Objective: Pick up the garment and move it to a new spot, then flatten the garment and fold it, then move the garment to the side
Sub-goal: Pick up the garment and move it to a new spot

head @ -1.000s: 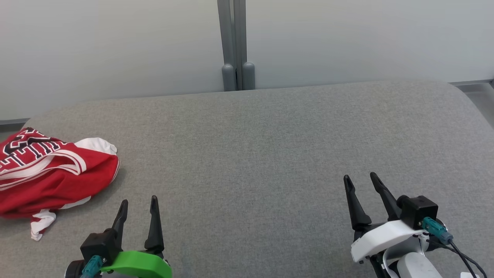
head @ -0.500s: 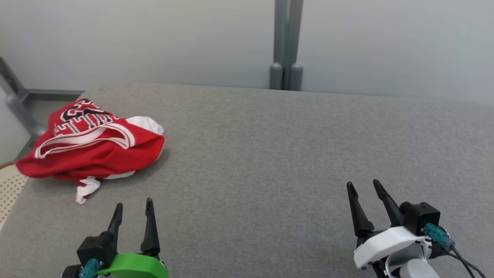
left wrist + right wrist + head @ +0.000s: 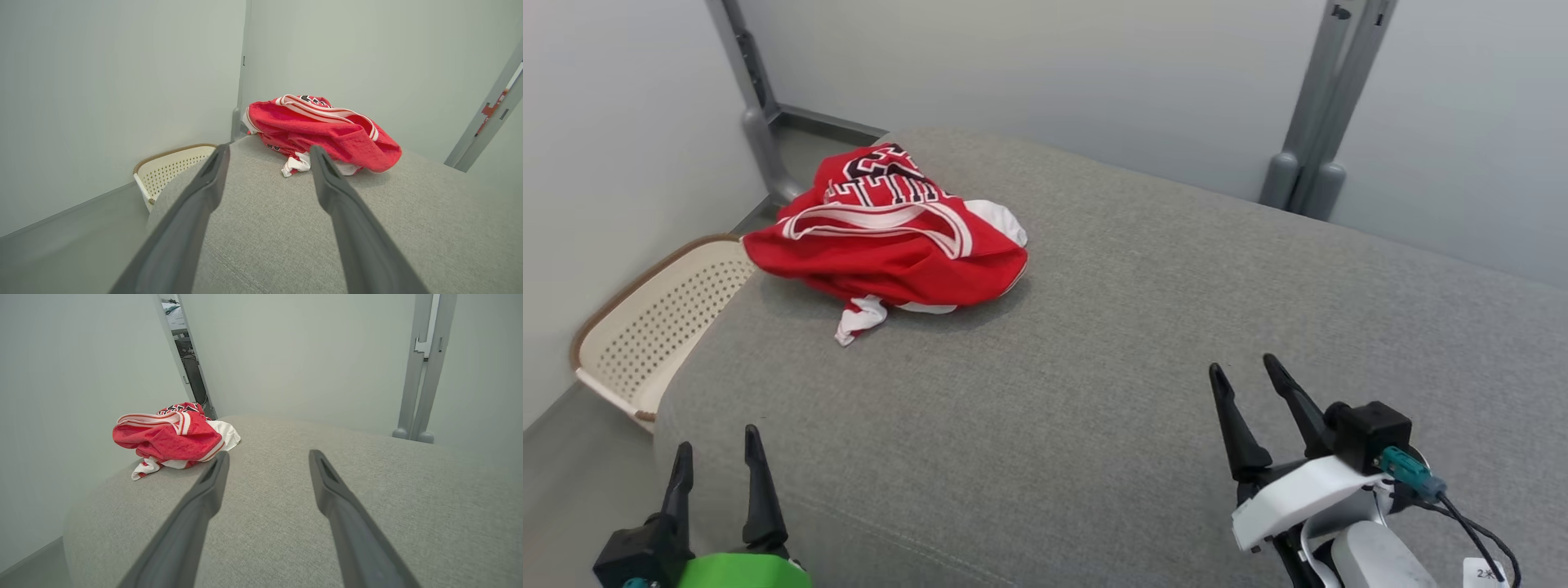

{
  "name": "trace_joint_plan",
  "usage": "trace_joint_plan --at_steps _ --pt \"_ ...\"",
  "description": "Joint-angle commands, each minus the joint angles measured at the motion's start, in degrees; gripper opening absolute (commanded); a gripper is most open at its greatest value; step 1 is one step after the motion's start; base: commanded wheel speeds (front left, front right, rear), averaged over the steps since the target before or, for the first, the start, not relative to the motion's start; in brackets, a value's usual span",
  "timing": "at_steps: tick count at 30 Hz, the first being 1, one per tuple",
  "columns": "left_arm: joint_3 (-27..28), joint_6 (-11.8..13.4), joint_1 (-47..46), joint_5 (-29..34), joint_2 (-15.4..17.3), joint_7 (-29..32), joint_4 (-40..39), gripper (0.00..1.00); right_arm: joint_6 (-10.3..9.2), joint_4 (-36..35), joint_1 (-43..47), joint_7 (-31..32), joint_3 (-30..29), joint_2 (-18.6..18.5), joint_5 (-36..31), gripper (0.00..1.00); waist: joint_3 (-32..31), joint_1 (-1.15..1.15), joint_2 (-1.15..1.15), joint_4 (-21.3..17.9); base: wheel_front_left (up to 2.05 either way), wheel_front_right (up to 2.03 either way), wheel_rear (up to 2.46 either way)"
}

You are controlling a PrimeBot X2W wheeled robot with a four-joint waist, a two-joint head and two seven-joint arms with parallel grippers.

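The garment is a crumpled red jersey with white trim and black lettering, lying near the far left corner of the grey padded surface. It also appears in the left wrist view as the garment and in the right wrist view as the garment. My left gripper is open over the near left corner, well short of the garment. My right gripper is open above the near right part, empty.
A cream perforated basket stands on the floor beside the surface's left edge, below the garment; it shows as the basket in the left wrist view. Grey posts stand against the pale walls behind.
The head camera has turned left, so the garment and posts have shifted right in view and the basket has come into sight. Both grippers stay open; the garment lies as before.
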Motion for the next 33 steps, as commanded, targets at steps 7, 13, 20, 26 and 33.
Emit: trace_joint_plan --at_steps 7,13,20,26,33 --pt "2.08 0.86 3.0 0.12 -0.15 0.01 -3.07 1.0 0.0 2.4 -3.99 -0.18 3.74 -0.28 0.84 1.0 2.89 0.0 0.0 3.65 0.0 0.0 0.0" --pt "2.21 1.34 3.46 -1.26 -0.2 0.01 -3.84 1.0 -0.01 3.28 -5.29 -0.18 4.09 -0.27 0.67 1.0 3.23 0.0 0.0 3.8 0.0 0.0 0.0" --pt "0.74 1.71 1.72 -1.26 -0.21 0.02 -1.97 1.0 0.0 3.36 -3.84 -0.18 3.35 -0.26 0.81 1.0 3.04 0.0 0.0 3.61 0.0 0.0 0.0" --pt "-0.99 0.32 -5.33 -0.65 0.68 1.63 7.29 1.0 0.0 2.17 -1.98 -0.18 1.32 -0.26 -0.4 1.0 2.81 0.0 0.0 3.07 0.0 0.0 0.0" --pt "-0.25 -1.71 -21.95 -5.45 2.11 10.39 20.31 1.0 0.0 -1.16 -1.89 0.54 0.56 -0.23 -3.26 1.0 7.72 0.0 0.0 -1.88 0.0 0.0 0.0"
